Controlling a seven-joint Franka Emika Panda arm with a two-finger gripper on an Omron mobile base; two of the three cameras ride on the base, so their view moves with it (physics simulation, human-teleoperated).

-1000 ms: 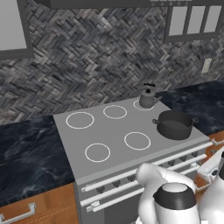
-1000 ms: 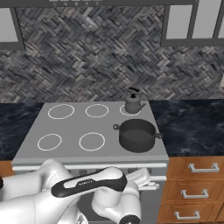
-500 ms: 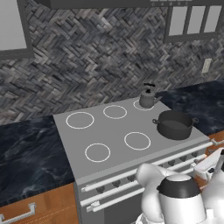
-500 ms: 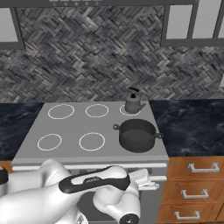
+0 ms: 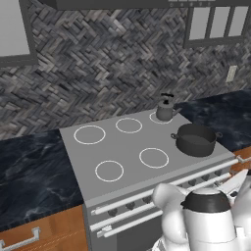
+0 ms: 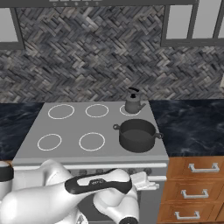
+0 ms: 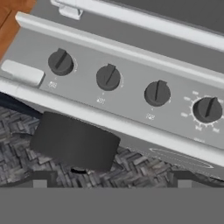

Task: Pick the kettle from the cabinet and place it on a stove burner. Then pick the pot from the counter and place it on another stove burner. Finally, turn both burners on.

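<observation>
Herringbone grey tiles back the black marble desk (image 5: 34, 171) and grey cooktop (image 5: 122, 147) in the left base view; kettle (image 5: 164, 111) and pot (image 5: 196, 140) each sit on a right-side burner.

Right base view: kettle (image 6: 132, 104) behind pot (image 6: 138, 135), apart.

Hand view: 4 dark knobs (image 7: 108, 77) with unreadable marks; the hand (image 7: 111, 177) is spread wide, empty.

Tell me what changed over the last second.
Little. The arm's dark-topped joint shifted slightly toward the upper right in the left base view. Nothing was grasped or released. The kettle and the pot stayed on their burners, and the gripper stayed open facing the stove knobs.
</observation>
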